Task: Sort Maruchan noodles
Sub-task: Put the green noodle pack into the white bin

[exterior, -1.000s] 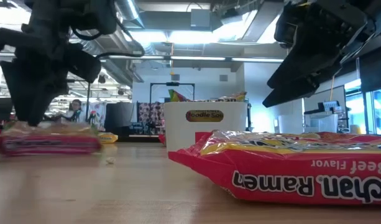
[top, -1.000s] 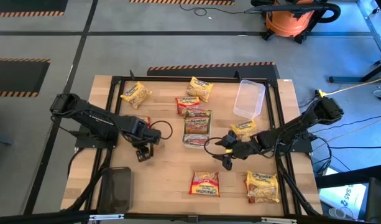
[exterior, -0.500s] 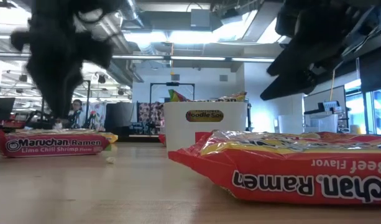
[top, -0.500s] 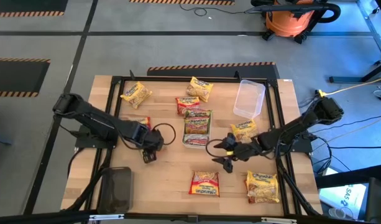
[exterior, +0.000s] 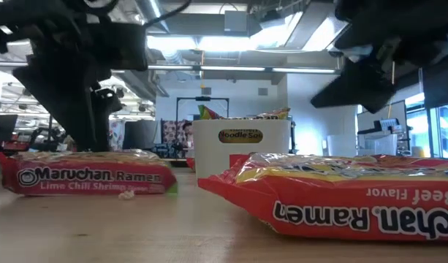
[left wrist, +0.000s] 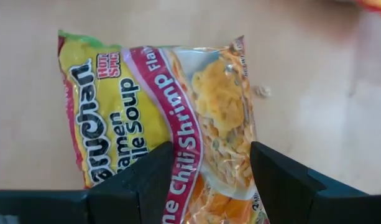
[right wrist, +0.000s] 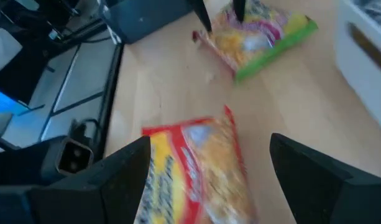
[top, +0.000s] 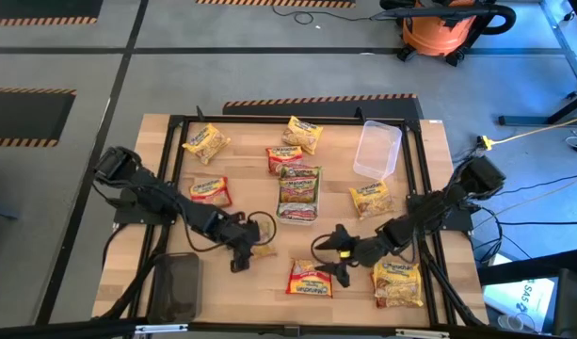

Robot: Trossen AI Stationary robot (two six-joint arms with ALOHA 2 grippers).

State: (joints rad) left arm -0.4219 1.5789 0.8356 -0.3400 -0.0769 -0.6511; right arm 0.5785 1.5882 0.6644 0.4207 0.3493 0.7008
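The lime chili shrimp packet [left wrist: 171,124] lies flat on the wooden table [top: 260,282], near the front and a little left of centre; in the high view only a sliver of it [top: 262,250] shows under the left gripper [top: 246,252]; that gripper is right over it, one finger [left wrist: 146,180] on each side of the wrapper, jaws part open, and whether they actually pinch the packet cannot be told. The low view has the same packet [exterior: 92,175] flat on the wood with the dark arm standing above it.

Just to its right, a red beef packet [top: 310,279] lies at the front edge; the right gripper [top: 340,256] hangs over its near corner, jaws wide apart, nothing between them; the wrist view shows that packet [right wrist: 190,168] lying free below the open fingers [right wrist: 115,174].

Farther right, a yellow packet [top: 397,282] sits by the frame; another yellow one [top: 371,197] lies mid-right; a white tray [top: 297,212] in the middle holds stacked packets [top: 298,184]; a clear tray [top: 377,149] is at the back right; a pink-striped packet [top: 210,190] is left of centre; a dark tray [top: 178,287] sits at the front left.
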